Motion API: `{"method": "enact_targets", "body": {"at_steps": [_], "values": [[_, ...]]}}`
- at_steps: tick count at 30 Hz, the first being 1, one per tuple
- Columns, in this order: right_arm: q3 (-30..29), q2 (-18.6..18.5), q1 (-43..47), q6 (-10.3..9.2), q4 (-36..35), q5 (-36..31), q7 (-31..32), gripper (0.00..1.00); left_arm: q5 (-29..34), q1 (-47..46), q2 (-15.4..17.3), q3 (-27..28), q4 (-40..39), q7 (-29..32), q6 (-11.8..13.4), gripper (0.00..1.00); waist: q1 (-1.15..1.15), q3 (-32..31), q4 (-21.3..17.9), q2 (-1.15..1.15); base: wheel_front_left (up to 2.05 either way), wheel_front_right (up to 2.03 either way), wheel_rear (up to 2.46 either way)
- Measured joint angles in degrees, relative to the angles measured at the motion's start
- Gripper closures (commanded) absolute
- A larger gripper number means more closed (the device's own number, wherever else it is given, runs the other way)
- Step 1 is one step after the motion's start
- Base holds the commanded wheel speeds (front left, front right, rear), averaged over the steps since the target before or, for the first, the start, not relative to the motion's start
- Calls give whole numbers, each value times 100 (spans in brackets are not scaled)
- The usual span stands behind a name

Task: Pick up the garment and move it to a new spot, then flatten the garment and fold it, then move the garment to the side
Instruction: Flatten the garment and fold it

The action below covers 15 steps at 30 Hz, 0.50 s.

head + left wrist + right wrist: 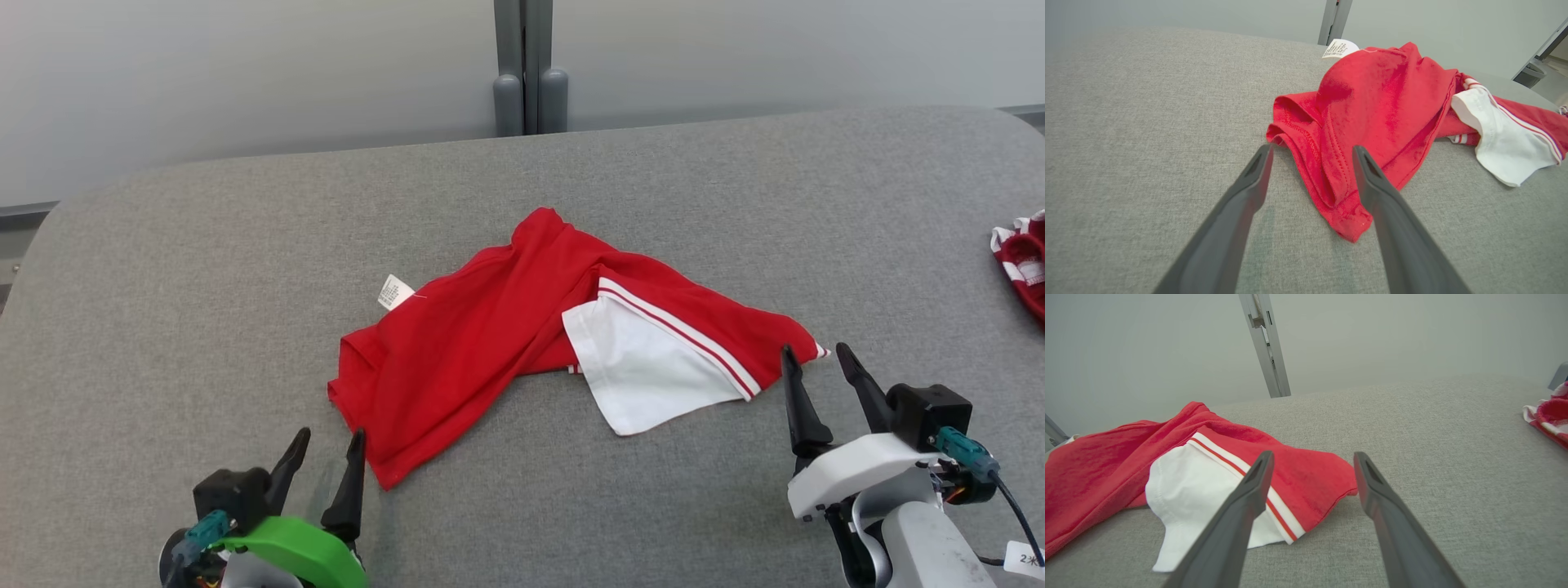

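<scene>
From the head view, the left end effector [331,434] stands released, its fingers spread and gripping nothing, with the near corner of the red garment [490,327] just beside its inner finger on the grey tabletop [204,286]. The right end effector [815,349] is likewise spread wide and empty, its tips at the garment's striped edge; a second red piece [1024,261] lies well off to its outer side. In the left wrist view, the left end effector [1312,149] gapes, and the garment's stitched hem [1331,179] lies between its fingers; whether they touch it is unclear. In the right wrist view, the right end effector [1313,455] is open, with the red cloth and white panel [1184,490] lying just ahead between its tips, ungripped.
</scene>
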Motion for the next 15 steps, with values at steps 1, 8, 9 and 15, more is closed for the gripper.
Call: {"method": "enact_targets", "body": {"at_steps": [1, 8, 9, 15], "values": [[19, 0, -10, 0, 0, 0, 0, 0, -7, -74, -5, -52, 11, 0, 0, 0, 0, 20, -11, 0, 0, 0, 0], [133, 0, -148, 0, -38, -8, 0, 0, -161, -582, 18, -478, 338, 1, 0, 0, 0, 223, -155, 0, 0, 0, 0], [153, 1, -177, 0, -56, -9, 0, 0, -185, -623, 21, -461, 364, 0, 0, 0, 0, 255, -179, 0, 0, 0, 0], [204, -1, -296, 0, -167, -8, 0, 0, -253, -747, 57, -546, 665, 1, 0, 0, 0, 493, -365, 0, 0, 0, 0]]}}
